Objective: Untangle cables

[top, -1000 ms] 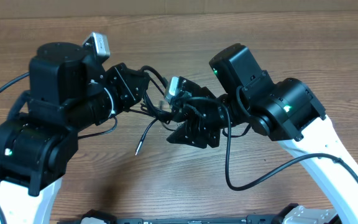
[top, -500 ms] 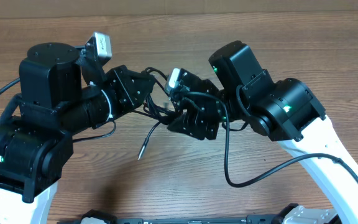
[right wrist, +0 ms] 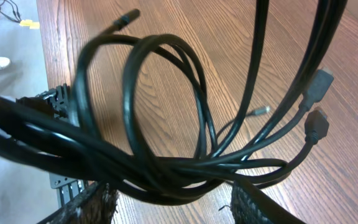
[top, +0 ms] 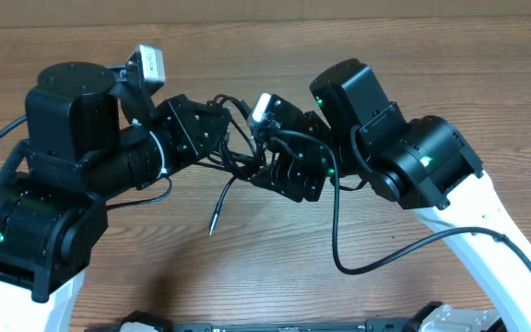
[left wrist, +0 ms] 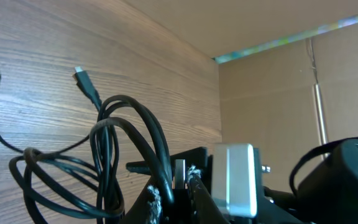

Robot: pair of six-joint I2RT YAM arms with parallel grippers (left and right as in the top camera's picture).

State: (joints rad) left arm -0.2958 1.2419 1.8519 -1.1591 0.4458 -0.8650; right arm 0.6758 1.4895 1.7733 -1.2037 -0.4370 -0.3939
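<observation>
The cables [top: 238, 159] are a tangle of thin black cords held above the wooden table between my two grippers. One loose plug end [top: 213, 228] hangs down toward the table. My left gripper [top: 232, 146] is shut on one cord; in the left wrist view its jaws [left wrist: 180, 183] pinch a cord, while loops [left wrist: 104, 162] and a plug end [left wrist: 82, 76] hang beyond. My right gripper [top: 258, 171] is open. In the right wrist view its fingers [right wrist: 173, 202] stand wide apart with the cord bundle [right wrist: 166, 168] running across between them.
A thick black arm wire [top: 339, 260] loops over the table at the front right. A cardboard wall [left wrist: 278, 93] stands behind the table. The table's edge and the floor [right wrist: 11, 124] show in the right wrist view.
My right gripper has moved a little toward the far side with the tangle. The loose plug end has swung to the right and lower.
</observation>
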